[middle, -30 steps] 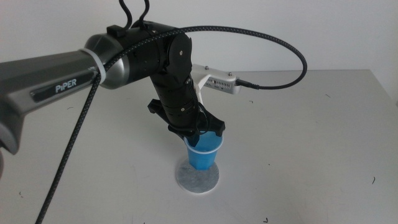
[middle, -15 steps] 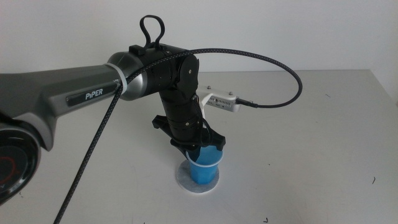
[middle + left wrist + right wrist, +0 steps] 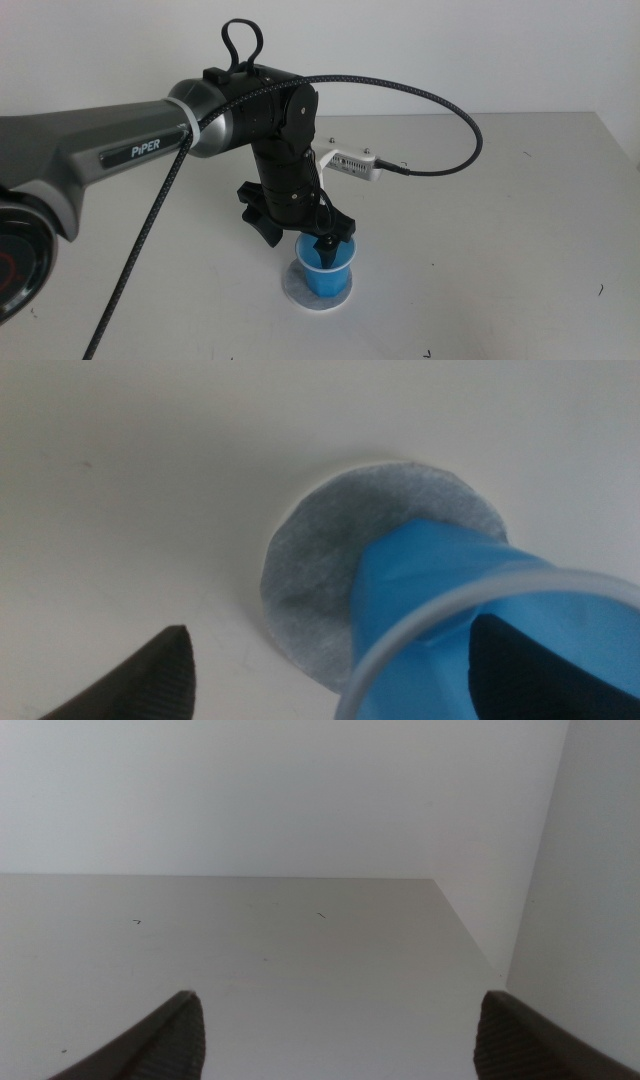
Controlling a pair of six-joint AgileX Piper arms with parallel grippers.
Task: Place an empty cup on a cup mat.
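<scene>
Middle view: the blue paper cup [image 3: 326, 271] stands upright on the grey cup mat [image 3: 318, 289], its base resting on the disc and a crescent of mat showing on the side toward the left arm [image 3: 120, 155]. That arm comes in from the left side and bends down over the cup, a braided cable [image 3: 440, 105] looping from its wrist to a small white camera module [image 3: 355, 163] just behind the cup. The left gripper [image 3: 300, 235] sits at the cup's rim: one dark jaw dips inside the mouth of the cup, the other hangs outside, on the arm's side of the cup and apart from its wall. All of this stands on a pale table [image 3: 520, 240].

Left wrist view: the cup [image 3: 440, 590] fills the side next to one jaw, its white rim curving across and its blue wall running down to the cup mat [image 3: 320, 560], which the cup's base covers in part. That jaw lies inside the rim; the other jaw is well apart from the cup, with bare table [image 3: 120, 480] between. The left gripper [image 3: 330, 675] is spread wide and does not clamp the cup.

Right wrist view: the right gripper [image 3: 340, 1035] waits with its jaws wide apart over bare table [image 3: 250, 950], a white wall [image 3: 250, 790] beyond; neither cup nor mat appears here.
</scene>
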